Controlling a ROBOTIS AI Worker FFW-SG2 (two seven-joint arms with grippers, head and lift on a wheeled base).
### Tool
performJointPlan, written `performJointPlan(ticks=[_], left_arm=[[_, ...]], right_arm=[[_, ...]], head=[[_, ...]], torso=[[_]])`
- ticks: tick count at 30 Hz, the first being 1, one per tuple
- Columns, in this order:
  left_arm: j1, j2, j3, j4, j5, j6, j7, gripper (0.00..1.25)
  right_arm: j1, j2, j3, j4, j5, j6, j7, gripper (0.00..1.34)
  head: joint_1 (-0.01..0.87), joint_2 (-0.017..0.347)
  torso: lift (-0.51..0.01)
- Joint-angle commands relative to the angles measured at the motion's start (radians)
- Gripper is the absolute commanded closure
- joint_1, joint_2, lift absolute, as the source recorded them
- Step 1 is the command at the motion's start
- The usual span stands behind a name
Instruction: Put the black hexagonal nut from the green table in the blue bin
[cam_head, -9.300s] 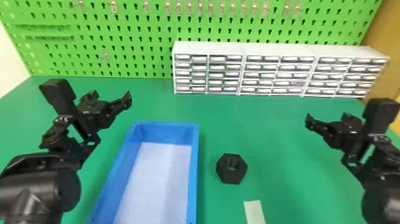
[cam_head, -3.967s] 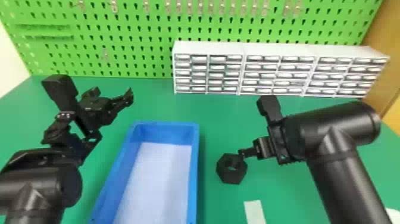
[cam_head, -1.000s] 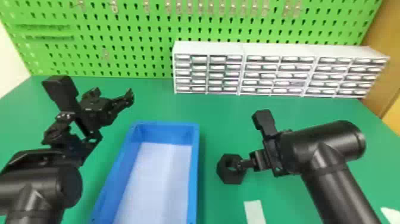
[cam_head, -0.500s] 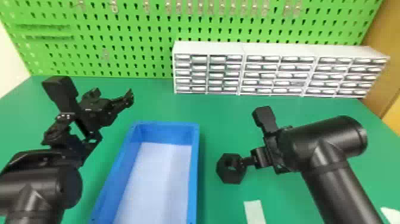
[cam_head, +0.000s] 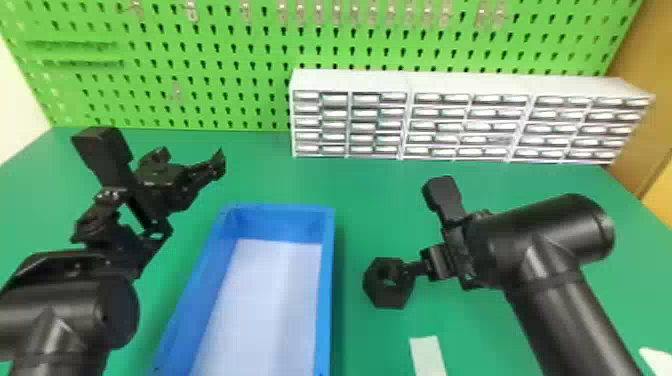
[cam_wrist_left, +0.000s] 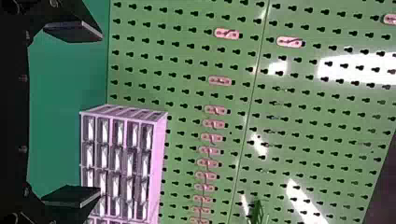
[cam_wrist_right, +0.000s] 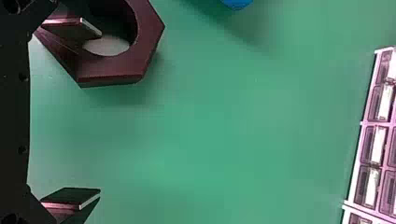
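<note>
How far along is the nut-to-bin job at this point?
Done: the right gripper is at the black hexagonal nut, one finger at its hole.
In hand: nothing yet; the fingers stand open, the nut beside the blue bin.
Left: apparently gripping, lifting, carrying across and releasing it.

Of nuts (cam_head: 387, 297), exactly one; of bins (cam_head: 326, 300), also one. Of tables (cam_head: 265, 180), one, and of pegboards (cam_head: 260, 37), one. Of drawer cabinets (cam_head: 350, 81), three, side by side. Of arms (cam_head: 550, 310), two. One left gripper (cam_head: 192, 157) and one right gripper (cam_head: 402, 270), with two fingers (cam_wrist_left: 72, 30) on each. Of pale flat pieces (cam_head: 427, 355), two. Of wall hooks (cam_head: 191, 11), many.
</note>
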Motion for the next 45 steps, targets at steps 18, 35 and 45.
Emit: performJointPlan(ticks=[18,35,45], left_arm=[[-0.001,0.000,-0.002,0.001,0.000,0.002,0.000,0.12],[-0.001,0.000,0.000,0.001,0.000,0.003,0.000,0.12],[-0.001,0.000,0.000,0.001,0.000,0.003,-0.001,0.12]], right_arm=[[0.012,0.000,0.004,0.058,-0.029,-0.082,0.000,0.11],[0.021,0.000,0.003,0.081,-0.024,-0.098,0.000,0.11],[0.021,0.000,0.006,0.081,-0.018,-0.096,0.000,0.12]], head=[[0.666,0.032],[0.666,0.032],[0.666,0.032]], torso=[[-0.100],[-0.100],[-0.100]])
